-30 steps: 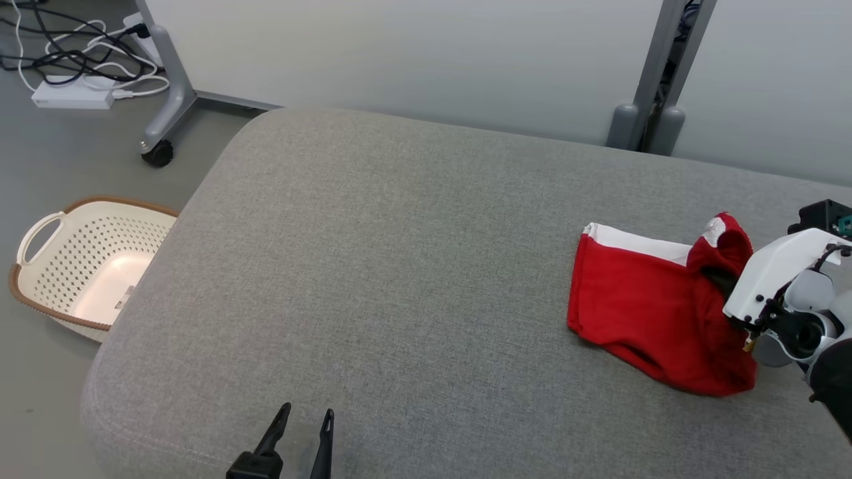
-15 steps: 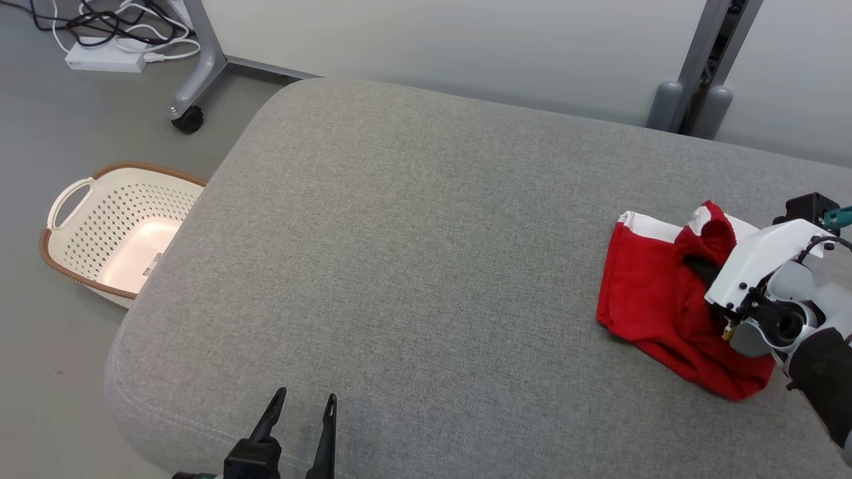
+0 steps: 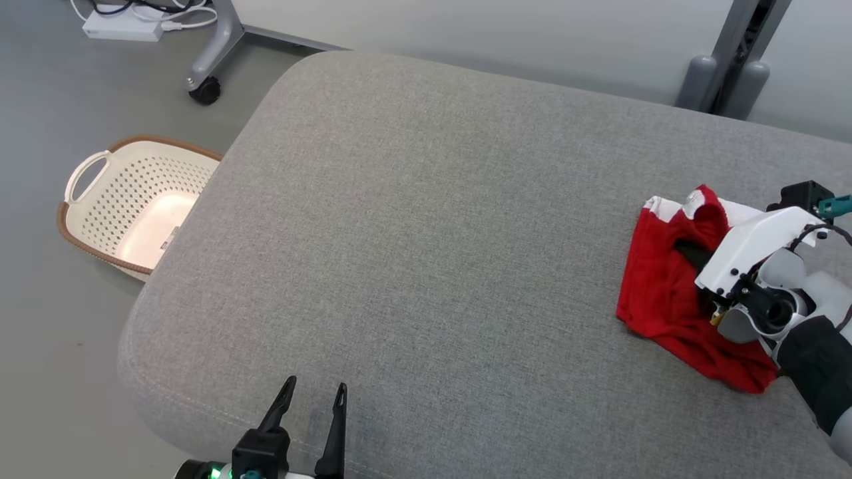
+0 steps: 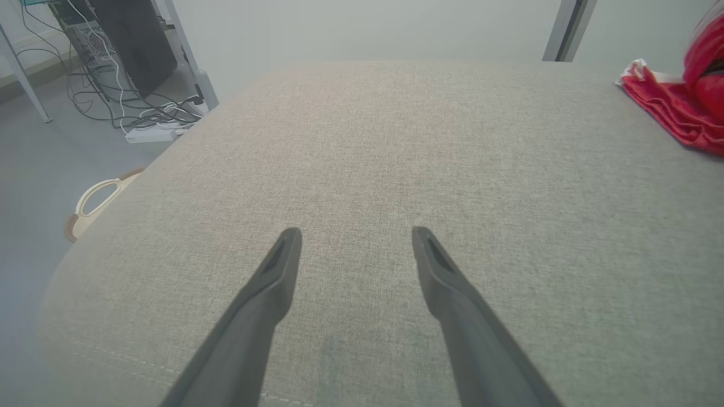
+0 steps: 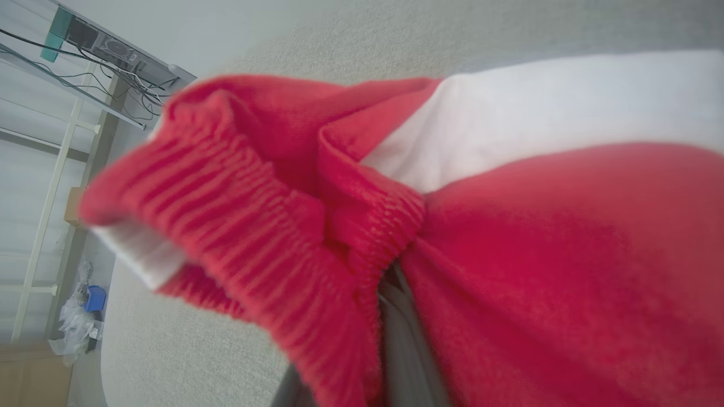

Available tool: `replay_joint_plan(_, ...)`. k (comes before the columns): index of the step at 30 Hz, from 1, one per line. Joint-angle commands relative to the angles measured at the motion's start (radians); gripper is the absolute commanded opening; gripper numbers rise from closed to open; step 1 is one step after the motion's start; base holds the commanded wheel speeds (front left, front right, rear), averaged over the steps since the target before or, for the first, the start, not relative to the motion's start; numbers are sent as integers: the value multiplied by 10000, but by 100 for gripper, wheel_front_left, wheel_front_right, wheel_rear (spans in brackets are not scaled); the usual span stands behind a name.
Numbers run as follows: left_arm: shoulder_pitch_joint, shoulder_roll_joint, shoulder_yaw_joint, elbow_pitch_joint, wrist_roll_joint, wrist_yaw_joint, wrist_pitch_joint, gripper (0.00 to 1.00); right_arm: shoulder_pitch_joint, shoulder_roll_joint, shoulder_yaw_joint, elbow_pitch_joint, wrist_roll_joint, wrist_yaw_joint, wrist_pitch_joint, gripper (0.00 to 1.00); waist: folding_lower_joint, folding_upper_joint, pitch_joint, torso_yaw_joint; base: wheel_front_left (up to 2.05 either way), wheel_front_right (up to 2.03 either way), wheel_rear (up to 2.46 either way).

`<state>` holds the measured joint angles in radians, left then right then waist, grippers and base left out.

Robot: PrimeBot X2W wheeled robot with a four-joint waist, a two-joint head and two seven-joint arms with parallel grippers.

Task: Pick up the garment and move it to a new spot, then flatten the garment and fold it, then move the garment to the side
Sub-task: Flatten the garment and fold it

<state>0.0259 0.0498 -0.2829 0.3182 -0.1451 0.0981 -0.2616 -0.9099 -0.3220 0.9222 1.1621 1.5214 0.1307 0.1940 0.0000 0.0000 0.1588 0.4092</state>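
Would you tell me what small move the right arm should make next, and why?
Probably open the right tool to let go of the red garment on the grey cushion: it is shut on a bunched fold, while most of the cloth lies on the cushion's right side.

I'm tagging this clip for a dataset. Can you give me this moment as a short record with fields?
surface: grey cushion
garment: red and white, bunched, right side of the cushion
right pincer: shut on the garment's ribbed edge
left pincer: open, holding nothing, above the cushion's near edge
nearby: pale basket on the floor, left of the cushion
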Motion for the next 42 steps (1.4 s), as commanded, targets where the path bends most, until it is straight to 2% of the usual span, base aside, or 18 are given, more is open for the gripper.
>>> replay_joint_plan(1, -222, 30, -23, -20, -55, 77, -33, 100, -92, -11, 34, 78, -62, 2, -71, 0, 0, 0, 83, 68, 0, 0, 0)
replay_joint_plan(10, -375, 32, -172, 42, -168, 104, -33, 100, -188, 119, 132, 504, -169, 2, -26, 0, 0, 0, 291, 324, 0, 0, 0)
replay_joint_plan(11, -385, 32, -180, 51, -172, 107, -33, 100, -202, 123, 117, 572, -156, 1, -74, 18, 0, 0, 299, 343, 0, 0, 0)
replay_joint_plan(12, -389, 32, -186, 60, -181, 117, -33, 100, -219, 140, 119, 621, -171, 2, -129, 49, 0, 0, 298, 356, 0, 0, 0)
replay_joint_plan(13, -387, 32, -186, 72, -183, 129, -33, 100, -237, 182, 143, 651, -203, 2, -128, 100, 0, 0, 287, 363, 0, 0, 0)
replay_joint_plan(16, -339, 33, -161, 128, -176, 167, -33, 100, -181, 214, 202, 645, -270, 1, -102, 100, 0, 0, 195, 351, 0, 0, 0)
replay_joint_plan(19, -285, 30, 21, 67, -633, 120, -33, 100, -185, 180, 354, 547, -408, 1, -169, 100, 0, 0, 50, 290, 0, 0, 0)
replay_joint_plan(26, -176, 30, 153, 150, -445, 3, -33, 100, -148, 399, 357, -53, -349, 2, -309, 100, 0, 0, -387, 68, 0, 0, 0)
replay_joint_plan(34, 118, 35, 409, 240, -385, -82, -33, 100, -58, 438, 69, -1536, 46, 2, -371, 100, 0, 0, -1166, -327, 0, 0, 0)
replay_joint_plan(38, 184, 35, 627, 23, -594, -116, -33, 100, -81, 95, -35, -2410, -127, 2, -1089, 100, 0, 0, -1592, -640, 0, 0, 0)
replay_joint_plan(42, 121, 32, 862, -309, -660, -76, -33, 100, -121, -380, 296, -3237, -1013, 2, -2461, 100, 0, 0, -1882, -1112, 0, 0, 0)
